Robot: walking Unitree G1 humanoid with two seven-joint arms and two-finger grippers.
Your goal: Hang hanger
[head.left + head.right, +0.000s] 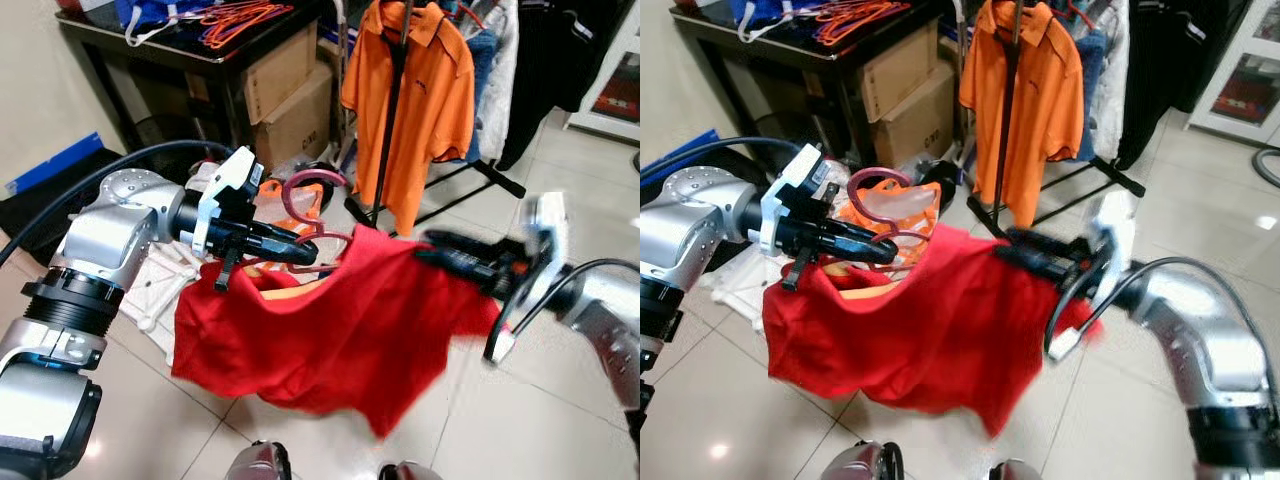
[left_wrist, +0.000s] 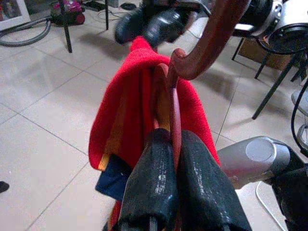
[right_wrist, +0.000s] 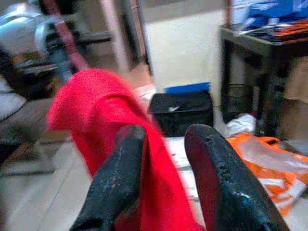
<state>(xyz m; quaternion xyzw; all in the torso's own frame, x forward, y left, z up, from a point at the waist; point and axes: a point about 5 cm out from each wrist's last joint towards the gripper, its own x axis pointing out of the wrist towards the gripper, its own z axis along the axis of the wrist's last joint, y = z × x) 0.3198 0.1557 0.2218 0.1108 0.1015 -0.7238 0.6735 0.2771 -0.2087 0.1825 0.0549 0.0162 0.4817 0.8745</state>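
our left gripper (image 2: 175, 144) clamps dark red hanger (image 2: 202, 43); our right gripper (image 3: 163, 144) is open beside red shirt (image 1: 330, 340) draped over it.

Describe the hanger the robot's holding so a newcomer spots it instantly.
Find the red shirt hanging from the left gripper. At its left shoulder the left gripper clamps a dark red hanger, whose hook curls above the shirt, unlike the orange hangers on the table.
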